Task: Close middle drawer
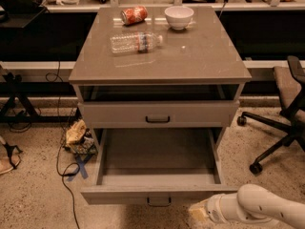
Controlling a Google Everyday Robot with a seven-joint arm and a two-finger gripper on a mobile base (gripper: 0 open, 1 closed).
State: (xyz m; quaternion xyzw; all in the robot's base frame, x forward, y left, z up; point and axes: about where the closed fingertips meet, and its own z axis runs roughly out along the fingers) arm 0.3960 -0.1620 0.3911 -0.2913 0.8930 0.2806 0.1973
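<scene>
The grey cabinet (pixel 159 56) stands in the middle of the camera view. Its uppermost drawer (pixel 119 114) sits nearly flush, with a black bar handle. Below it the middle drawer (pixel 157 151) is pulled far out and is empty inside; its flat front (pixel 114 195) with a small black handle (pixel 158 202) faces me. The lowest drawer is hidden under it. My white arm (pixel 259 208) comes in from the bottom right. My gripper (pixel 199 212) is low at the right end of the middle drawer's front, just below its edge.
On the cabinet top lie a clear plastic bottle (pixel 136 42), a red can (pixel 134 15) and a white bowl (pixel 179 16). An office chair (pixel 281 123) stands at the right. Cables and a crumpled bag (pixel 76 136) lie on the floor at the left.
</scene>
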